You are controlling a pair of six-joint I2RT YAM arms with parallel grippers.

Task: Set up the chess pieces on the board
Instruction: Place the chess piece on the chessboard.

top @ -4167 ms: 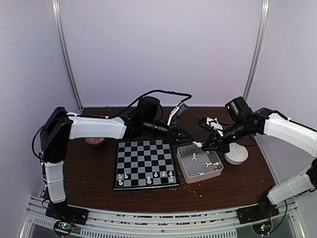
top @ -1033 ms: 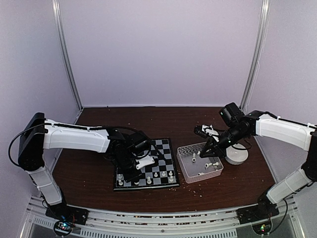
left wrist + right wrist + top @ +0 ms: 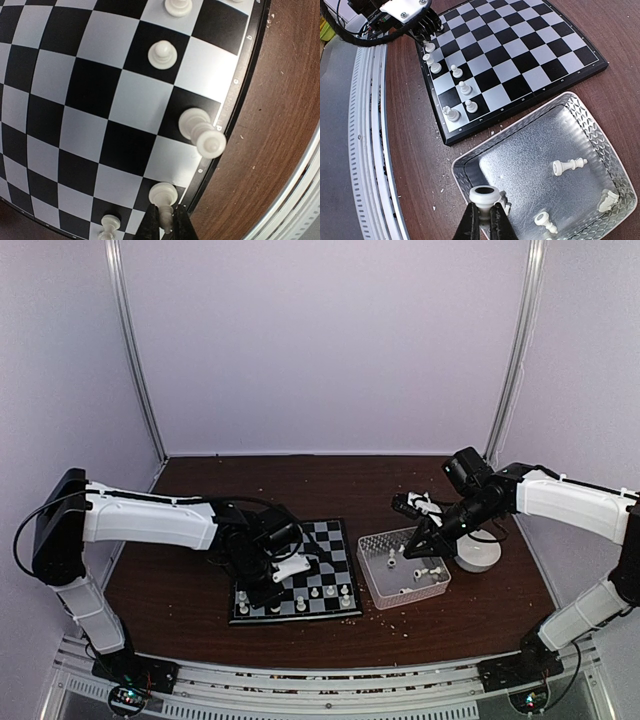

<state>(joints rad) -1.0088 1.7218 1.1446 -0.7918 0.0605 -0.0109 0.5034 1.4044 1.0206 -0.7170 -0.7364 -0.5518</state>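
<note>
Overhead: the board (image 3: 300, 558) lies left of centre on the brown table (image 3: 180, 590), with a clear tray (image 3: 368, 575) just beside its right edge. A few white pieces (image 3: 315, 592) stand along the near rows. The left gripper (image 3: 262, 588) is low over the board's near-left corner, and the right gripper (image 3: 412, 546) is over the tray. Left wrist: fingers (image 3: 149, 227) pinched shut on a white piece (image 3: 163, 192) standing on a dark edge square, its base just past the tips. A taller piece (image 3: 200, 131) stands close along the same edge. Risk, as I judge it: a skewed release or sideways pull-out tips this one into that neighbour or off the rim. Right wrist: fingers (image 3: 469, 225) closed tight on a piece (image 3: 485, 196), its hollow, ring-like base past the tips, over the tray's near corner. Other pieces lie flat on the tray floor. Cannot tell whether the held one is clear of that floor. The hold is narrow, so the likely failure is a slip, or a snag on the tray wall during the carry.
</note>
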